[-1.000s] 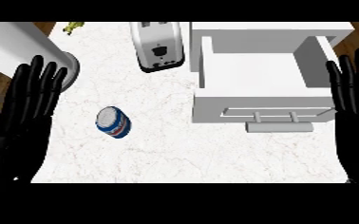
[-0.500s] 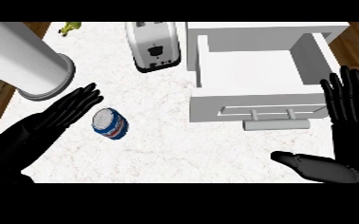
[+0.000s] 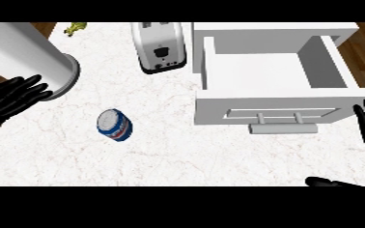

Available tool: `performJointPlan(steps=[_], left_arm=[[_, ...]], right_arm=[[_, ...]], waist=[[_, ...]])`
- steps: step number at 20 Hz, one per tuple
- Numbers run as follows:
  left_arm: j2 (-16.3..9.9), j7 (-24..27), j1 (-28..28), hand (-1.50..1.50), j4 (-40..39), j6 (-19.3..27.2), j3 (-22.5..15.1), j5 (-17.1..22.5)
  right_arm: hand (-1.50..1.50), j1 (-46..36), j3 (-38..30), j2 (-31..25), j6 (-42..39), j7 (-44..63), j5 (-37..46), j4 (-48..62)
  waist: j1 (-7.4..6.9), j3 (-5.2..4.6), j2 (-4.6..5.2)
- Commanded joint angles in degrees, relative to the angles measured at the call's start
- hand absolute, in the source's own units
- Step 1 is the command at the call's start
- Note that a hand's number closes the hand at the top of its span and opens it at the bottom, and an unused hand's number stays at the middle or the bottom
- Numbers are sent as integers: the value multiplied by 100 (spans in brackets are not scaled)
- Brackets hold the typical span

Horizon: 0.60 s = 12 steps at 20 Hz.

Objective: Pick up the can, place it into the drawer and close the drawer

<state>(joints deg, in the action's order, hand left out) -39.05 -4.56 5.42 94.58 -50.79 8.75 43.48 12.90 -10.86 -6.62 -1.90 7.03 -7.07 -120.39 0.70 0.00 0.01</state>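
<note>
The blue and white can (image 3: pixel 114 124) lies tilted on the white marble counter (image 3: pixel 178 154), left of centre. The white drawer (image 3: pixel 274 108) stands pulled open at the right, its inside bare and its bar handle (image 3: pixel 283 128) facing me. At the left edge, my left hand (image 3: pixel 19 96) is open with relaxed fingers, well to the upper left of the can and not touching it. Of my right hand (image 3: pixel 335 182) only a thumb at the lower right and a fingertip at the right edge show, spread apart and holding nothing.
A white toaster (image 3: pixel 160 46) stands at the back, just left of the drawer. A large white cylinder (image 3: pixel 32 58) rises at the back left, close to my left hand. A small green thing (image 3: pixel 75 27) lies at the counter's far edge.
My left hand has drawn back to the left, away from the can. My right hand has slid down and right, mostly out of view. The can and drawer have not moved.
</note>
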Motion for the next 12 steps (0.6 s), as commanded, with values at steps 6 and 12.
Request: performJointPlan(steps=[6,12], left_arm=[[-232,-453,300,-150,-968,-528,222,669],[-782,-1272,187,-150,-1006,0,-25,2069]], right_arm=[[-150,468,-536,3,-478,-236,-546,-85],[-150,909,-994,-239,-948,-164,-1034,-411]], waist=[[-14,1,1],[-10,2,-8]])
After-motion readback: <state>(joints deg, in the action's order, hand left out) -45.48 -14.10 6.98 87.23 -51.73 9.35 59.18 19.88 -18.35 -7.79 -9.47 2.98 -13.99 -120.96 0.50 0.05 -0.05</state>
